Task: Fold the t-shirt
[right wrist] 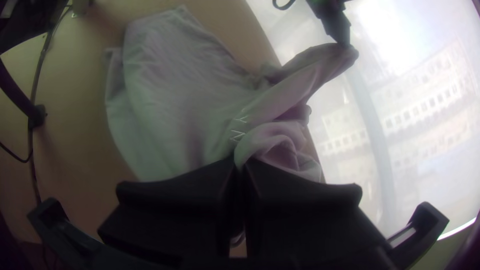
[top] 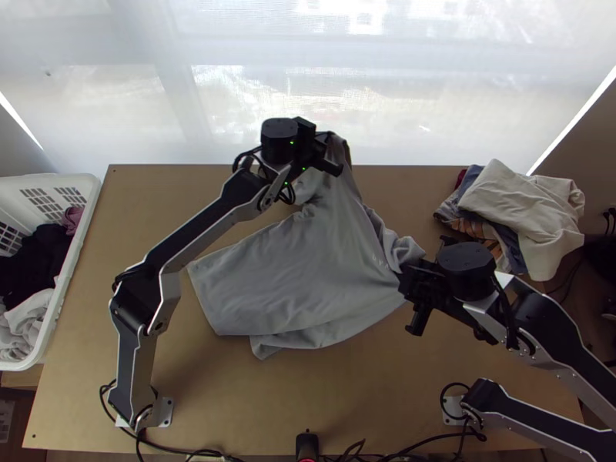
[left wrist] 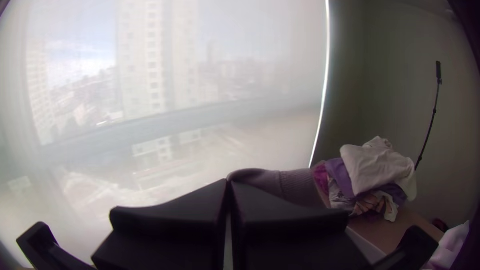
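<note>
Shirt (top: 285, 269): part spread, part bunched on the bench (top: 254, 396).
Left gripper (left wrist: 229, 184): my jaws clamped on raised cloth at the far edge, perhaps a sleeve.
Right gripper (right wrist: 239, 162): my jaws clamped on a bunched part, closer to the near edge.
Loose end: toward the left edge, away from both pinches.
Next: I'd level the pinches, drawing the cloth taut.

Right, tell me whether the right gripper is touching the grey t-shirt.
Touching. In the right wrist view, the right gripper has the t-shirt pinched between its fingertips, with cloth spreading out beyond them.
</note>
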{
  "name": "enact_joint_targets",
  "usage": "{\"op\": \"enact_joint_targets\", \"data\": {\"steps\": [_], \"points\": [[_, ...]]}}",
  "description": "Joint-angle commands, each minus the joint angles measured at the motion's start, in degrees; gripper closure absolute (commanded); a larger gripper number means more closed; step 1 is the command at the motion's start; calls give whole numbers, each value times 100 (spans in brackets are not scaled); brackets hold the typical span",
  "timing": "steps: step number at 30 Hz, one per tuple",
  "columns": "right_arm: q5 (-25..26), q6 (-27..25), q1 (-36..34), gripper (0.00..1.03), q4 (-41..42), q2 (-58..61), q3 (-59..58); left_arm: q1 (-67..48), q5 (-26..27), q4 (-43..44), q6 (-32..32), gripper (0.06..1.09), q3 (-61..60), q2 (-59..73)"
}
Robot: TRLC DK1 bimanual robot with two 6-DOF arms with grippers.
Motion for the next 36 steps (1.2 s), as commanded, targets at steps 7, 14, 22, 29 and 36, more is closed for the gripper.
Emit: {"op": "enact_joint_targets", "data": {"steps": [7, 14, 22, 29, 36], "points": [[-691, 399, -894, 100, -567, -747, -982, -347, 248, -2381, 102, 11, 107, -345], [-999, 399, -1280, 100, 66, -510, -1325, 330, 1162, -4174, 357, 11, -1466, -2305], [-1315, 399, -1948, 100, 1059, -290, -1755, 321, 1961, -6345, 814, 12, -3875, -4142], [-1333, 478, -2449, 100, 2026, 308, -1931, -66, 2506, -7514, 902, 16, -4534, -4388], [-1333, 592, -2599, 100, 2456, 721, -1843, -391, 2577, -7400, 1078, 16, -4912, -4062]]}}
